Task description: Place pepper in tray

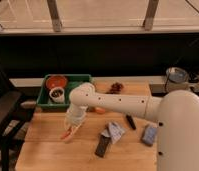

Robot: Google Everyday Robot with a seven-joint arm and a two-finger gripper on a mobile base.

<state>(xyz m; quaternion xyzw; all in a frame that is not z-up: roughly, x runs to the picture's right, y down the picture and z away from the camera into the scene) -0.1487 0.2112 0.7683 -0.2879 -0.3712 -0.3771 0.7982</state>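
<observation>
The pepper (67, 134) is a slim orange-red piece at the left of the wooden table. It sticks out down-left from under the tip of my gripper (72, 128). The gripper hangs from the white arm, points down and is right over the pepper's upper end. Whether the pepper rests on the wood or hangs just above it cannot be told. The tray (42, 98) is a dark green bin at the table's back left, a short way behind the gripper. It holds a red-orange bowl (56, 81) and a small white cup (56, 93).
A dark reddish clump (116, 87) lies at the back middle. A round orange fruit (99, 110) peeks from under the arm. A crumpled packet (114, 130), a dark bar (102, 147), a small dark item (130, 121) and a blue packet (149, 134) lie to the right. A metal pot (176, 75) stands far right.
</observation>
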